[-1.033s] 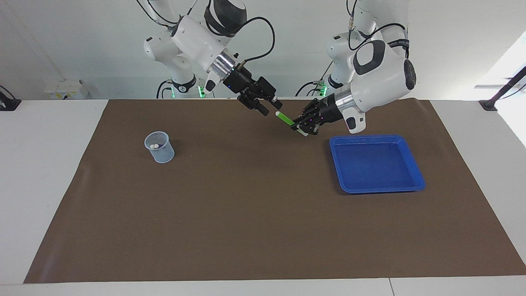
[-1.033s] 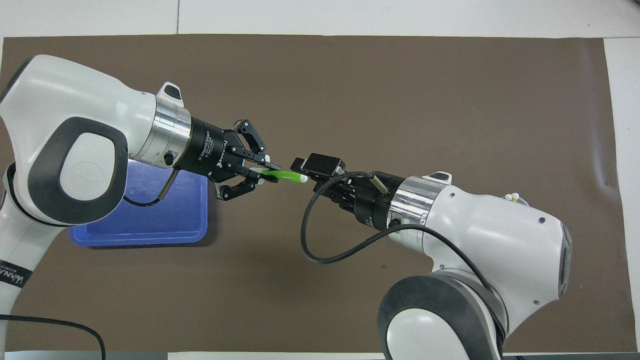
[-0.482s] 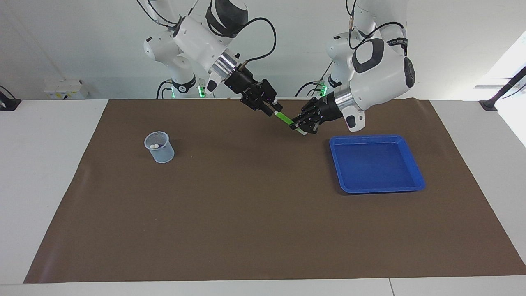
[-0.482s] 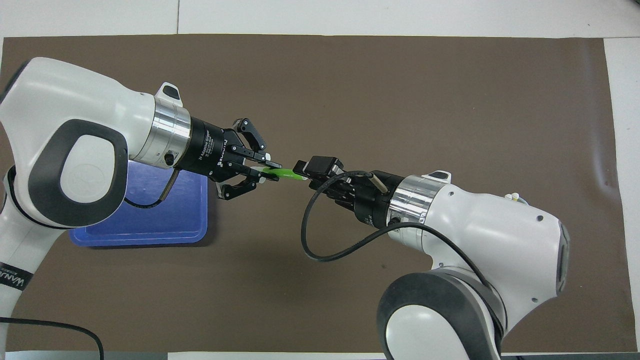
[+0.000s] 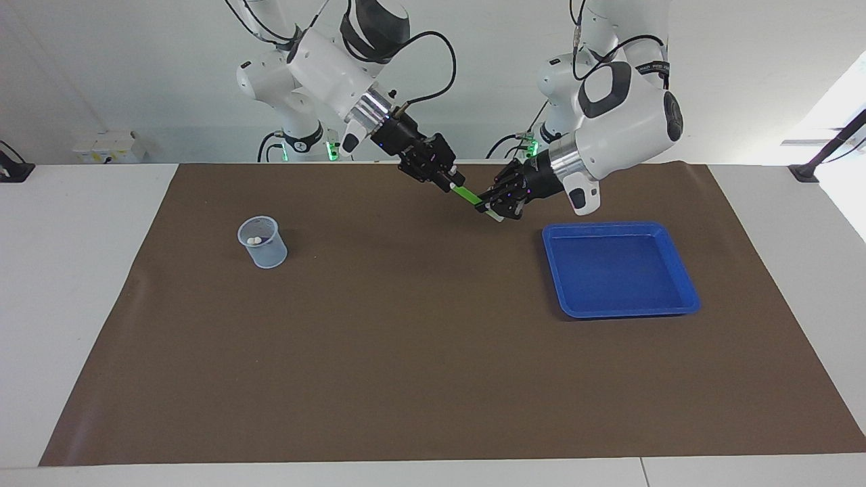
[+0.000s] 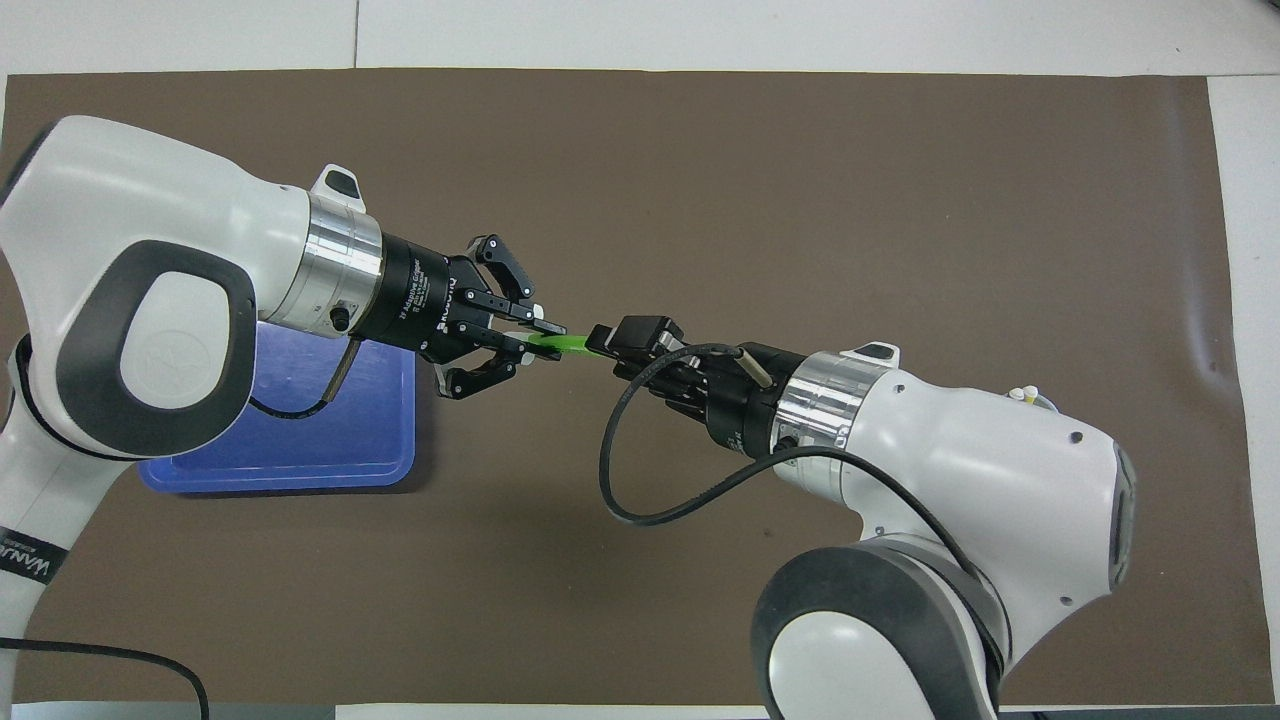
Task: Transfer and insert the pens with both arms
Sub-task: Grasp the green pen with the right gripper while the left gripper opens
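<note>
Green pen (image 5: 467, 194): held in the air over the brown mat (image 5: 433, 379), between the two arms, well above the tabletop (image 5: 74, 284). Long axis in the overhead view runs from about 9 o'clock to 3 o'clock.

Left claw (image 5: 488, 207): clamped on the pen's 9 o'clock end; its fingertips meet on the barrel.

Right claw (image 5: 452, 184): at the pen's 3 o'clock end, its fingers around the green end; whether they already grip cannot be told.

Judgement: handover step; the pen lies straight ahead of the right claw, along its approach line.

Clear cup (image 5: 262, 241): toward the right arm's end, two pens inside.

Blue tray (image 5: 682, 279): toward the left arm's end.
</note>
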`<state>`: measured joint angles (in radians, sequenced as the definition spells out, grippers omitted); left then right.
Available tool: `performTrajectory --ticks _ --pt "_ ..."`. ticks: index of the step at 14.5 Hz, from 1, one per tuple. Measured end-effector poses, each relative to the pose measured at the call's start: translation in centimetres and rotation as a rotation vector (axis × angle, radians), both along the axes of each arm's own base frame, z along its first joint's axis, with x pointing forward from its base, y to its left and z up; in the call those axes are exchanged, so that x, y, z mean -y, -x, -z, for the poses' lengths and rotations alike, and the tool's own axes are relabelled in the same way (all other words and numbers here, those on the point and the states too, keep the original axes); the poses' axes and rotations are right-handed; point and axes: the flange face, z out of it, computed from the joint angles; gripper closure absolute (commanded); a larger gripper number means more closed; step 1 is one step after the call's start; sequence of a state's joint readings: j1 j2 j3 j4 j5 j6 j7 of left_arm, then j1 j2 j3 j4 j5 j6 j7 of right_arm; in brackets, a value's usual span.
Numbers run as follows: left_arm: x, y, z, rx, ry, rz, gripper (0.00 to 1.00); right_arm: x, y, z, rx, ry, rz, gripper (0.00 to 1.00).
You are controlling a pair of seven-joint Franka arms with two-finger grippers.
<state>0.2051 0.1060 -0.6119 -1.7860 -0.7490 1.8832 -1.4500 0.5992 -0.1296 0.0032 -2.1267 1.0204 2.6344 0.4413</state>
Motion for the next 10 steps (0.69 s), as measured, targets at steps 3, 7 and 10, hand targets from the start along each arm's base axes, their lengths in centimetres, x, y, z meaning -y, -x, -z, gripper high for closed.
performTrajectory --ticks 3,7,10 --pt "-0.01 -0.06 -0.03 0.001 0.001 -0.006 1.00 -0.01 0.01 0.00 0.000 0.000 0.000 0.97" --pt "0.02 -0.01 0.05 0.000 -0.001 -0.006 1.00 -0.05 -0.01 -0.12 0.002 -0.001 -0.001 1.00" --pt "0.02 0.00 0.04 0.000 -0.001 -0.007 1.00 -0.05 0.00 -0.12 0.002 -0.001 -0.001 1.00"
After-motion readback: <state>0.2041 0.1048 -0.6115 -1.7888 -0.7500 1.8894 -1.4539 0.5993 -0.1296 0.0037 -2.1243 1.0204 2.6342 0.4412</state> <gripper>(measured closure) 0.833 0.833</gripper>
